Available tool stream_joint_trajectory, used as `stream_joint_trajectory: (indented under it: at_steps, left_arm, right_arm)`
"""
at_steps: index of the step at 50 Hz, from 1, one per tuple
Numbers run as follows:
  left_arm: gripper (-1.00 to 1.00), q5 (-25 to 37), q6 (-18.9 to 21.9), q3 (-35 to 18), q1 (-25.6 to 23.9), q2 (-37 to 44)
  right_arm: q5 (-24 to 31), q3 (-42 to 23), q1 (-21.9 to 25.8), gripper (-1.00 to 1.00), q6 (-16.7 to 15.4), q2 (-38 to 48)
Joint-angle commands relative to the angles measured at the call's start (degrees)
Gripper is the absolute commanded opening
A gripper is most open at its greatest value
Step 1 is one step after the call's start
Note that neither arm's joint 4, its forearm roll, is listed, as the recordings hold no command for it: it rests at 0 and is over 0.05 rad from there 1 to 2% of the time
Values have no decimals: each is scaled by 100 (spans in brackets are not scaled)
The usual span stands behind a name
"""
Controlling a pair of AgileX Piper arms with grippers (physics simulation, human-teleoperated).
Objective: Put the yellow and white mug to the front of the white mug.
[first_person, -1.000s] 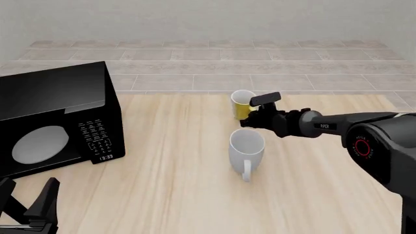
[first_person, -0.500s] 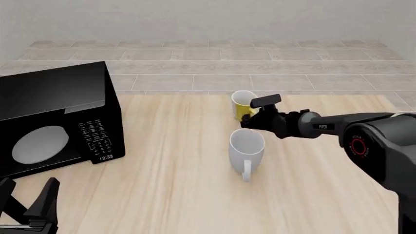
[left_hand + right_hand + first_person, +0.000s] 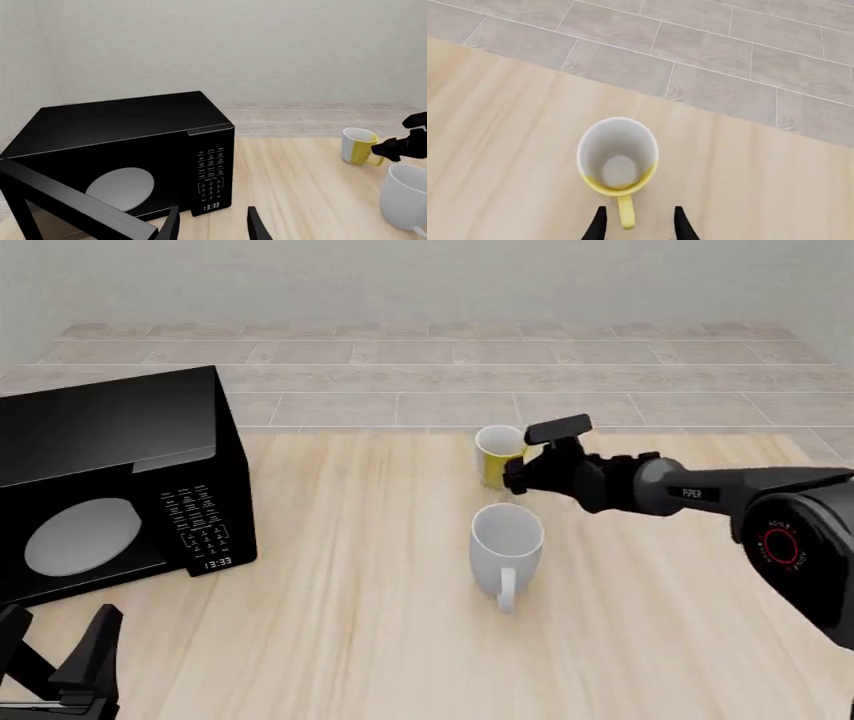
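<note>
The yellow and white mug (image 3: 497, 454) stands upright near the table's far edge, its handle toward my right arm. It also shows in the right wrist view (image 3: 618, 157) and the left wrist view (image 3: 358, 146). The taller white mug (image 3: 507, 538) stands just in front of it, handle toward the front, and shows in the left wrist view (image 3: 405, 196). My right gripper (image 3: 519, 478) is open, with its fingertips (image 3: 598, 224) on either side of the yellow handle (image 3: 625, 216) and apart from it. My left gripper (image 3: 56, 652) is open and empty at the front left corner.
A black microwave (image 3: 114, 490) stands on the left of the table, door open, and fills much of the left wrist view (image 3: 127, 150). Behind the table's far edge lies a grey tiled floor (image 3: 427, 370) and a pale wall.
My right gripper has moved up and a little farther back, away from the yellow mug's handle. Both mugs and the left arm have not moved.
</note>
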Motion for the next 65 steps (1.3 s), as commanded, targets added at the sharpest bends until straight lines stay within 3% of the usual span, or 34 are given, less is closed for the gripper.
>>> stream_joint_trajectory:
  at_steps: [1,26,41,49,65]
  left_arm:
    - [100,0,-1,0,-1,0]
    - [100,0,0,0,-1,1]
    - [100,0,2,0,0,-1]
    - [100,0,0,0,0,1]
    - [100,0,-1,0,-1,-1]
  right_arm:
    - [-94,432,94,100,-29,-645]
    - [-411,2161,355,100,-347,-2948]
    - [-691,2913,215,100,-396,-3705]
    - [-480,3167,163,100,-602,-4248]
    - [-95,3563,216,100,-726,-5355]
